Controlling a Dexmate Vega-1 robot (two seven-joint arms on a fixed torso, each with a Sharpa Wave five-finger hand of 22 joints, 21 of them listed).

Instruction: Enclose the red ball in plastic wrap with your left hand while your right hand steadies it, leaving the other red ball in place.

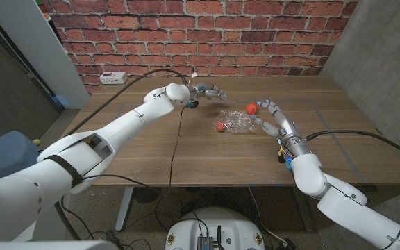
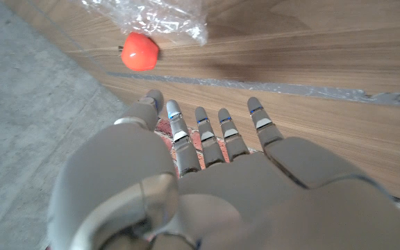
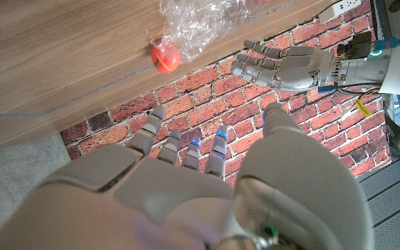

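Although both arms are already over the table (image 1: pixel 151 156), the wrapping itself has not begun, as far as I can judge. A crumpled sheet of plastic wrap (image 1: pixel 238 123) lies on the wood between two red balls: the far red ball (image 1: pixel 251 108) sits just beside the right robot hand (image 1: pixel 268 117), and the near red ball (image 1: pixel 220 126) rests at the wrap's other edge. Only the near ball looks covered by the plastic. The left robot hand (image 1: pixel 208 91) hovers beyond the wrap with fingers spread and holding nothing; the right one is also spread and empty. So grasping the wrap, steadying one ball and enclosing it all remain. The table is brown wood; behind it stands a red brick wall (image 1: pixel 207 35), with grey concrete on the right.
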